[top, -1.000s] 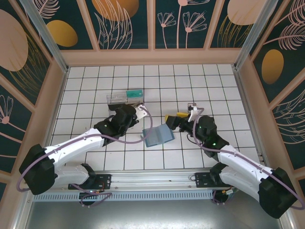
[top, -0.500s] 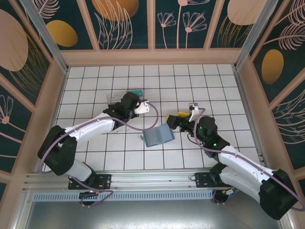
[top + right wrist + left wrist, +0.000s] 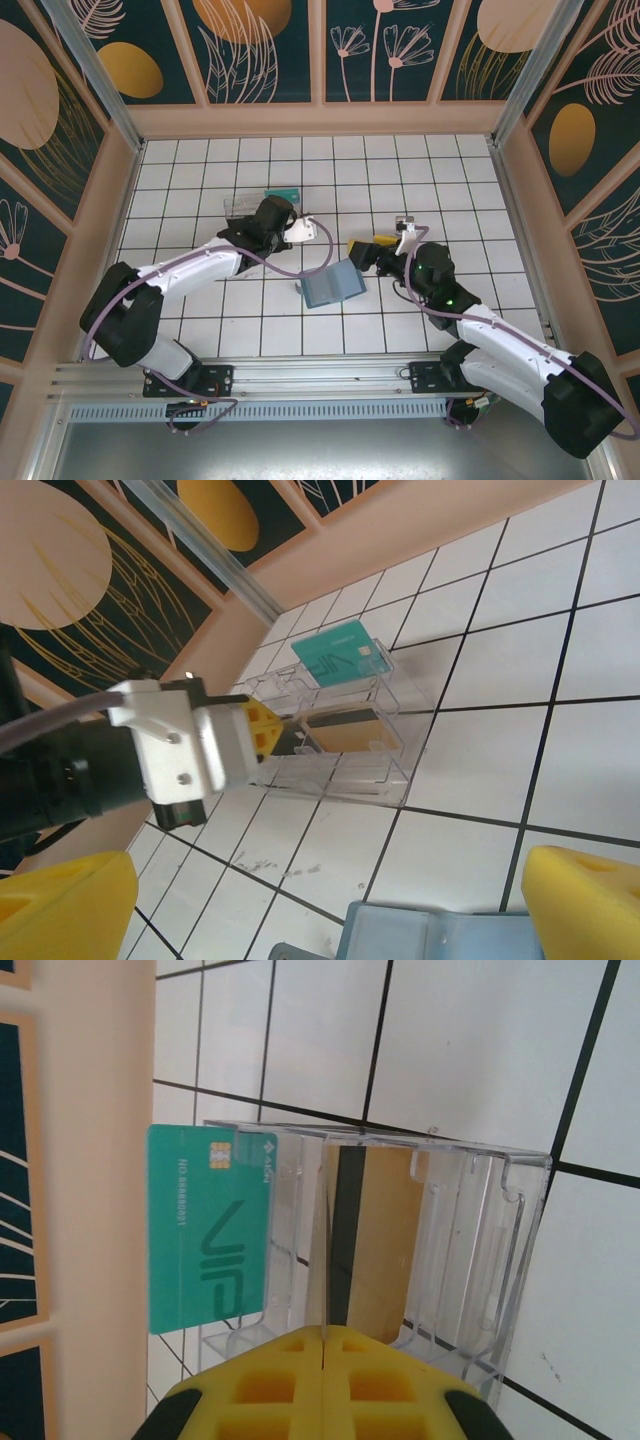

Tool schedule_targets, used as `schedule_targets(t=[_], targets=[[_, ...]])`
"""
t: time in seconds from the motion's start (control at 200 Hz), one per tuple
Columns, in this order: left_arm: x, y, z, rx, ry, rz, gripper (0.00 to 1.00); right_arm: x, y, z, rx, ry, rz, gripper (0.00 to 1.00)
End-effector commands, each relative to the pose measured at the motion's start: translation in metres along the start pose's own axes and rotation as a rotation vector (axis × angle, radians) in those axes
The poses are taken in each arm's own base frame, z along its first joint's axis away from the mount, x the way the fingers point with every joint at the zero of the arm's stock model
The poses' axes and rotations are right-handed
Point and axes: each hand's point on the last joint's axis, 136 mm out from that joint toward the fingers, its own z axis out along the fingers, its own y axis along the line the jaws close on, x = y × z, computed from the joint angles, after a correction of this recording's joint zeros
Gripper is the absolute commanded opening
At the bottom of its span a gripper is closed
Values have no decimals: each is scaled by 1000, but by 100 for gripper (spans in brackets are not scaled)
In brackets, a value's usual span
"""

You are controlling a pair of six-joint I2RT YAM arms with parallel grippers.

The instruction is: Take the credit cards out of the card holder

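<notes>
Tiled tabletop (image 3: 200,160), card holder (image 3: 333,285) slanting left-right

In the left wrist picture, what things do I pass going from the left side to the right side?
Peach wall → teal card → tan card with a black stripe → right side of the clear box.

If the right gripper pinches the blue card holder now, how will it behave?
The card holder lies half-folded at its crease and looks soft, so it will probably flop or bend rather than lift flat. It is thin and sits loose on glossy tiles, so a push likely slides it.
</notes>
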Motion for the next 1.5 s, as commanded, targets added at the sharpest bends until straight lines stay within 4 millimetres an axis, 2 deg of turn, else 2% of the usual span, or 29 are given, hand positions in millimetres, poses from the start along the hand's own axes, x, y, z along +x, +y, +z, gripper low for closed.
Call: schedule_targets(t=[0.0, 0.18, 0.49, 1.016, 1.066, 1.181, 1.206, 1.241, 1.266, 1.341, 1.496], targets=[[4, -7, -3, 25, 3, -13, 0, -6, 3, 2, -8, -18, -8, 99], [9, -20, 7, 51, 20, -3, 0, -4, 1, 3, -2, -12, -6, 99], [15, -25, 23, 48, 62, 22, 0, -4, 0, 3, 1, -8, -6, 99], [23, -10, 36, -11, 92, -21, 0, -2, 0, 4, -3, 0, -3, 99], [22, -9, 36, -13, 92, -24, 17, -2, 0, 4, -3, -2, -3, 99], [22, -7, 38, -22, 97, -29, 19, -2, 0, 4, -4, -1, -3, 99], [23, -6, 38, -27, 101, -29, 23, -3, 1, 4, -4, -2, -3, 99], [23, -4, 39, -37, 104, -31, 36, -2, 1, 4, -5, 1, -3, 99], [23, -3, 40, -42, 106, -34, 40, -2, 1, 4, -5, 0, -3, 99], [23, 1, 41, -52, 108, -48, 44, -2, 1, 4, -5, 2, -3, 99], [21, 8, 42, -68, 109, -71, 45, -2, 1, 4, -7, 1, -3, 99]])
